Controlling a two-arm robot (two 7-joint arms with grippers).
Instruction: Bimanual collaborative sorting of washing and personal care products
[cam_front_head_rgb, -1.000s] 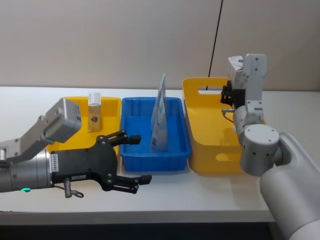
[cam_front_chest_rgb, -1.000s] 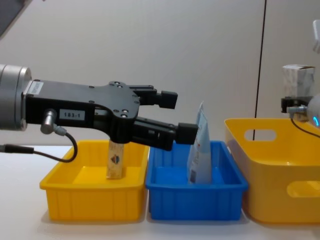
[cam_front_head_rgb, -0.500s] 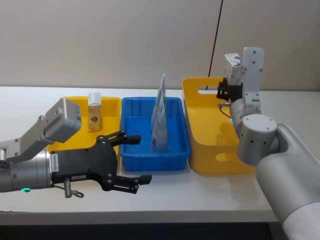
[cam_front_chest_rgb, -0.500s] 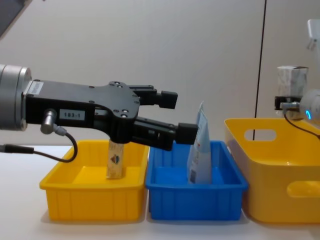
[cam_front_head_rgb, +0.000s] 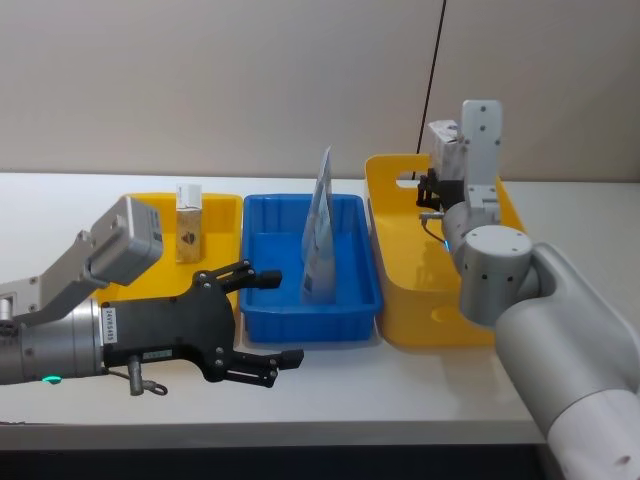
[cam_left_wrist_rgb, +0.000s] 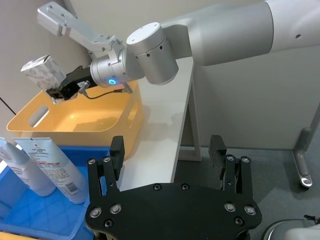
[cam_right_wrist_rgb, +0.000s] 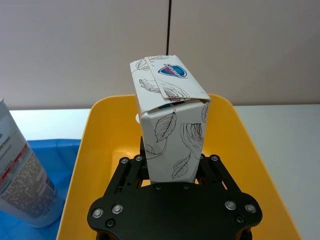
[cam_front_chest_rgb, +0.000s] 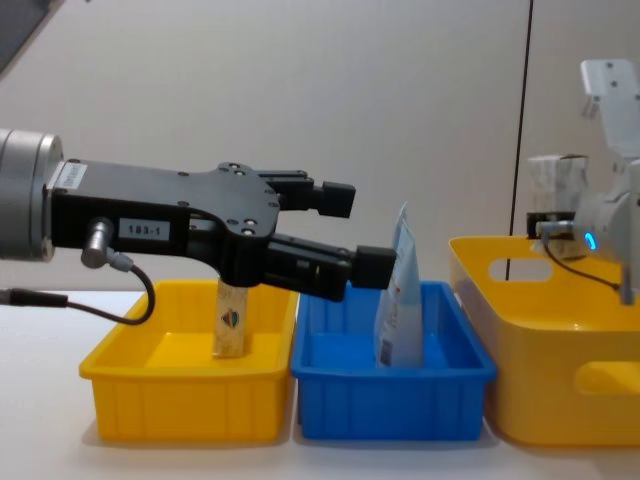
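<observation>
A white table (cam_front_head_rgb: 400, 392) stands before a plain beige wall. Nearest the robot, the left arm comes in low from the left edge, its forearm about level. The left gripper (cam_front_head_rgb: 280, 316) points rightward along the front of the trays, fingers spread wide and holding nothing.

Behind it a yellow tray (cam_front_head_rgb: 226, 205) and a blue tray (cam_front_head_rgb: 362, 292) sit side by side. The slim beige carton (cam_front_head_rgb: 188, 235) stands upright in the yellow tray. Two light-blue and white tubes stand upright in the blue one.

To the right is the yellow basket (cam_front_head_rgb: 400, 255). The right arm bends at its bulky elbow and reaches forward over it. The right gripper (cam_right_wrist_rgb: 172, 169) is clamped on the base of the white-grey boxy pack (cam_right_wrist_rgb: 170, 127), holding it upright above the middle of the basket's far end, near the handle slot.
</observation>
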